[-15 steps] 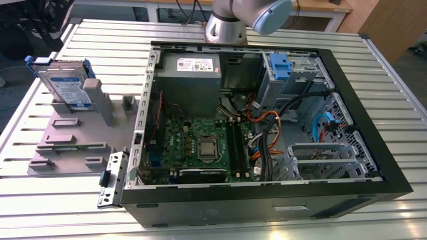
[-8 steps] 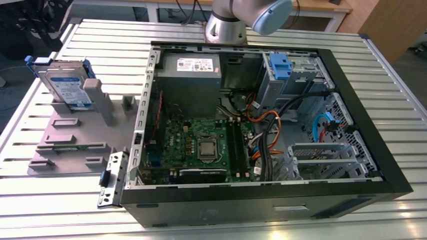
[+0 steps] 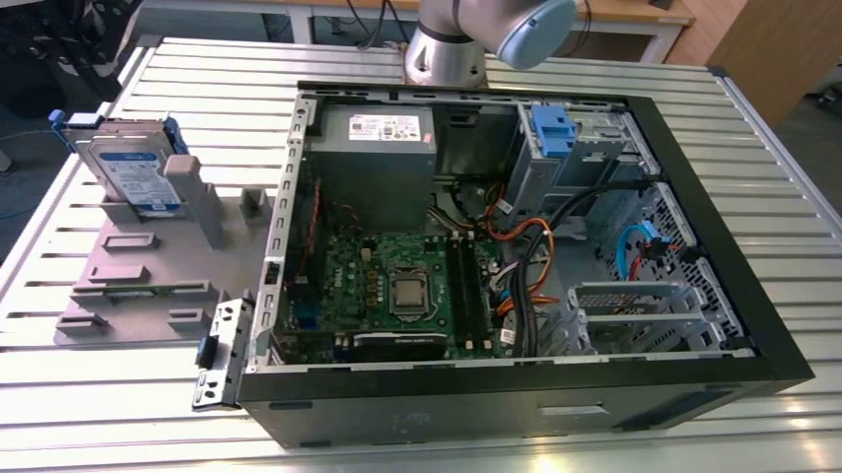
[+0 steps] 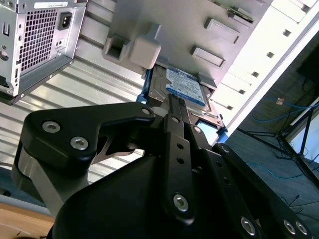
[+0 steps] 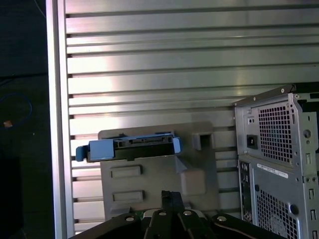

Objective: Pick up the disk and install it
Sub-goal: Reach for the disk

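Silver disk (image 3: 132,169) stands on edge in its grey holder (image 3: 138,286); hand (image 4: 172,102) hovers apart, fingers together, empty (judgement: a square, centred approach over the blue carrier (image 5: 127,148) suits).

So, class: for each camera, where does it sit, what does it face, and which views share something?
Exterior view: off the arm, high up, looking down on the open computer case; the arm's joint shows.
First wrist view: on the arm, looking down past the claw at the disk.
Second wrist view: on the arm, looking along the claw toward the disk.
All three share the disk.
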`<state>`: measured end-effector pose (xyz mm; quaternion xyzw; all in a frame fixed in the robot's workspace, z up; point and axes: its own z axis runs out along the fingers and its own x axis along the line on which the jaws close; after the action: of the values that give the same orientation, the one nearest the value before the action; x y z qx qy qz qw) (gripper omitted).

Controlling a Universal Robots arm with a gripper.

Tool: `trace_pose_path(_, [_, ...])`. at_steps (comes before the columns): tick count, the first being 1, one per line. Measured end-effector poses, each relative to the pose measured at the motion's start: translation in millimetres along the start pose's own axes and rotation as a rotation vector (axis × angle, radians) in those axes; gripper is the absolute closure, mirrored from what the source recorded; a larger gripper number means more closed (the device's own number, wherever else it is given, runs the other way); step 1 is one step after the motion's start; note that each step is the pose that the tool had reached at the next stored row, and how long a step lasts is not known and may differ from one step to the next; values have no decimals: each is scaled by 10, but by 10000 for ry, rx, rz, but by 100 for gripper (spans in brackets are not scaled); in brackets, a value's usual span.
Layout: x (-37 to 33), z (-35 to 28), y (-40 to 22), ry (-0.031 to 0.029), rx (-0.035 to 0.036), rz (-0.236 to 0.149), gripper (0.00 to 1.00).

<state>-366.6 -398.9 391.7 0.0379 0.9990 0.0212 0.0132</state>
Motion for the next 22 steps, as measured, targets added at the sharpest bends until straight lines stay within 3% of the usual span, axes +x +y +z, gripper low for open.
trace_pose_path(22, [49,-1,-4,0,0,0,89])
